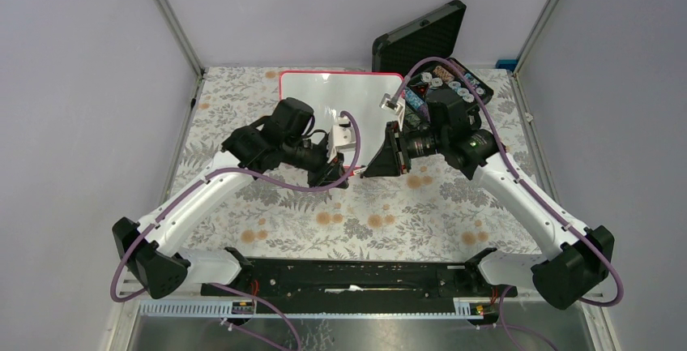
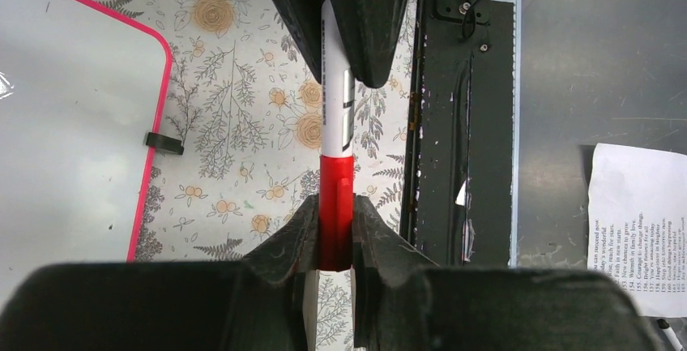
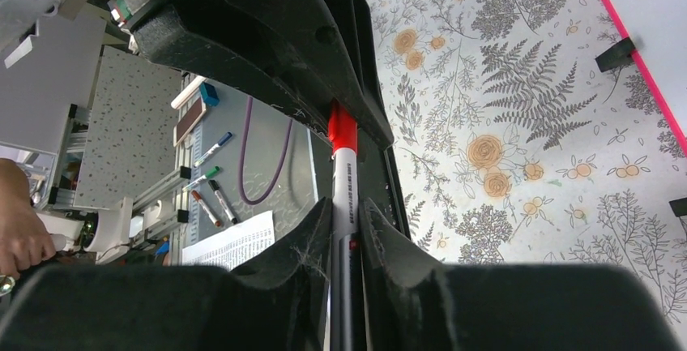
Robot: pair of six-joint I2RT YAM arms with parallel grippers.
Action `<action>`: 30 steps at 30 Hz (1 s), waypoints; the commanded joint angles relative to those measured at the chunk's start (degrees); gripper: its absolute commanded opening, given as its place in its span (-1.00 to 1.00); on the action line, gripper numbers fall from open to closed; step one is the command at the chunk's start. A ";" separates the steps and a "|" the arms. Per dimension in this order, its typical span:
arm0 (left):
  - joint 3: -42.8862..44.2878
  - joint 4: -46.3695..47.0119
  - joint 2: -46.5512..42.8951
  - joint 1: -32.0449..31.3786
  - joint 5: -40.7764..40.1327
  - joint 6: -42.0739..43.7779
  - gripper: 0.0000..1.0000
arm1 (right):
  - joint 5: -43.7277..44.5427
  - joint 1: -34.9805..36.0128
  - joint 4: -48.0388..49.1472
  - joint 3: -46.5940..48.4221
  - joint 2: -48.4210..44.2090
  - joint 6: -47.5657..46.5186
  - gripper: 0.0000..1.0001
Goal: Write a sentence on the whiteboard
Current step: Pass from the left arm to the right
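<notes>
Red plastic is what matters now: the red cap [image 2: 335, 205] of the white-barrelled whiteboard marker [image 2: 335, 116] is clenched between the pads of the left gripper [image 2: 335, 221], low in the middle of the left wrist view. The right gripper [image 3: 347, 217] is clamped on the dark part of the same pen, low centre of its own view. The pen therefore bridges the two pincers above the floral-patterned tablecloth [image 1: 364, 213]. The rectangular, glossy white, red-pink-framed whiteboard [image 1: 316, 92] lies flat at the upper middle of the overhead view, just beyond both wrists. The part of it that shows carries no writing.

The step in hand looks like uncapping. To do it well, the two arms should draw apart straight along the pen's own axis, with no twist and no bending. Both holds need to be firm enough that the barrel does not slide through the right pads. A barrel left skewed would make the tip hard to aim at the board. The pull should be short and gentle, since a cap that pops free suddenly could jerk either arm towards the board's edge.
</notes>
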 commanded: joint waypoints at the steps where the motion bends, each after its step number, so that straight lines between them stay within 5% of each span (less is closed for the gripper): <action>1: 2.20 1.81 -0.01 0.17 1.33 0.93 -1.00 | -1.72 1.23 -0.08 0.89 -0.15 -0.40 -0.39; 3: 1.86 1.54 -0.14 0.17 1.33 1.31 -1.00 | -1.48 1.27 -0.13 1.03 -0.03 -0.25 -0.17; 6: 1.54 0.90 -0.22 0.09 1.42 1.49 -1.00 | -1.16 1.20 -0.10 1.62 0.23 -0.12 -0.12; 30: -3.07 2.09 -1.40 -0.09 1.28 -0.03 -1.00 | 2.20 0.86 0.19 2.43 0.11 1.26 -0.34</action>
